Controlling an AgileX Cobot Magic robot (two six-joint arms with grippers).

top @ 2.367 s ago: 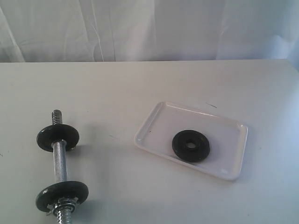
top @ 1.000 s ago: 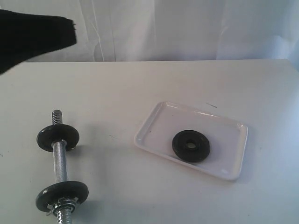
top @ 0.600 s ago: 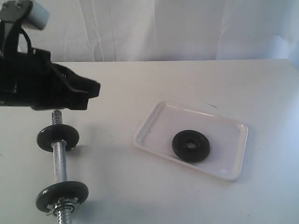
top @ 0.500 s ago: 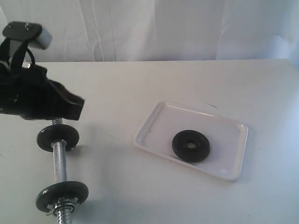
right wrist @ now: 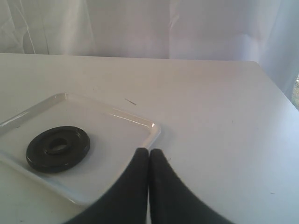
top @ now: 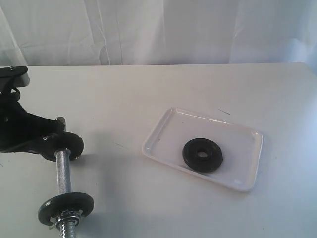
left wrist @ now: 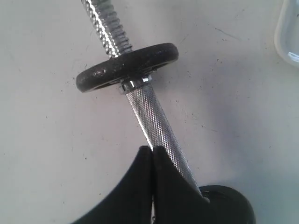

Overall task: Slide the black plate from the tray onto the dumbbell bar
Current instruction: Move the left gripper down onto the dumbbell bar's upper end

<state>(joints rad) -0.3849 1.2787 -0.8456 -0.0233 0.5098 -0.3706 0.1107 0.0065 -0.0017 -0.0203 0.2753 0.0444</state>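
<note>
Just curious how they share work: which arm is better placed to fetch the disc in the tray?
Probably right: the right gripper faces the black plate in the tray, while the left gripper is at the dumbbell bar.

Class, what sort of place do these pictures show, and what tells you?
Probably a robot test bench, not a gym: a white table against a white curtain, a dumbbell bar and a tray with one black plate, and the left pincer by the bar.

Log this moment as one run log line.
black plate: flat in tray | dumbbell bar: on table, carries two discs | left pincer: shut, by bar | right pincer: shut, empty
</note>
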